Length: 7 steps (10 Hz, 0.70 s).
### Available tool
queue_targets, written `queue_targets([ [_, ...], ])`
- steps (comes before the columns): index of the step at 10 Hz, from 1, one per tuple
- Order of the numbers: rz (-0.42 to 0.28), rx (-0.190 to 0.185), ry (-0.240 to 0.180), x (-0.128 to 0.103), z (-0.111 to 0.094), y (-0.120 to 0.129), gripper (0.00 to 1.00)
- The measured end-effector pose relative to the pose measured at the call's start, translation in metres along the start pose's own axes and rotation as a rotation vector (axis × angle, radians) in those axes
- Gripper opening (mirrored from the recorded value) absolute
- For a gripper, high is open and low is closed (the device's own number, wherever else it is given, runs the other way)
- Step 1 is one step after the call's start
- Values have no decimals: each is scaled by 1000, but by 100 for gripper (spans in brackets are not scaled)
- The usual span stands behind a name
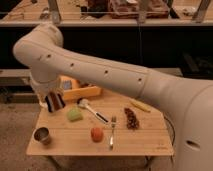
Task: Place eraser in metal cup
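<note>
Here the gripper [53, 103] hangs at the left of the frame, clamped tight on the eraser [56, 100].
The eraser is held off the table [145, 136], over its left end, above and slightly right of the metal cup [42, 135], which stands upright and apart near the table's lower left corner. A green block [75, 115] lies just right of the gripper; an orange ball [96, 133] and a fork [112, 132] sit toward the middle.
</note>
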Motion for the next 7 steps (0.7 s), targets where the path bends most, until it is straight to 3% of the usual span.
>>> queue_targets([
  [1, -50, -4, -30, 0, 13, -24, 0],
  [3, -91, -13, -63, -5, 33, -46, 0],
  [7, -92, -15, -66, -5, 36, -47, 0],
])
